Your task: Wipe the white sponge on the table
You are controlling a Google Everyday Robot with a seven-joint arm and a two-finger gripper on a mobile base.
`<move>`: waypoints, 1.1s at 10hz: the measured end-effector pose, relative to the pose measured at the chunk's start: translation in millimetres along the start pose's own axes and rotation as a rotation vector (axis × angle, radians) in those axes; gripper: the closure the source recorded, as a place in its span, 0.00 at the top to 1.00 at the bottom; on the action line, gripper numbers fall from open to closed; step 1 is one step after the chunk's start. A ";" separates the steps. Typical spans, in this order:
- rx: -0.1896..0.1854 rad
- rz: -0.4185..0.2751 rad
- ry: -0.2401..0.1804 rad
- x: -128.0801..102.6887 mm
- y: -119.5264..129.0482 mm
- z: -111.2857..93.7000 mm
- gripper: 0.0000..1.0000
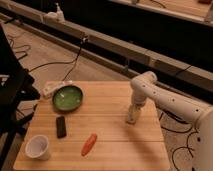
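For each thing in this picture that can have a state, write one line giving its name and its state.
Gripper: pointing down at the table, right side.
Sponge: not visible.
Bowl: upright, green, nothing seen inside.
Cup: upright, mouth up, front left corner.
Carrot: lying flat.
Black bar: lying flat.

My gripper (131, 119) is white, down at the pale tan plank table (112, 145). Green bowl (68, 97). Black bar (60, 126). Orange-red carrot (89, 144). White cup (38, 146). White power strip (48, 90), black cables (60, 62) on the floor.
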 end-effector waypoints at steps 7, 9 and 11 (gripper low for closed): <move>-0.063 0.085 -0.015 47.8 78.4 3.6 0.00; -0.008 0.140 0.023 77.9 56.1 -11.7 0.00; 0.042 0.132 0.019 69.8 30.2 -26.8 0.00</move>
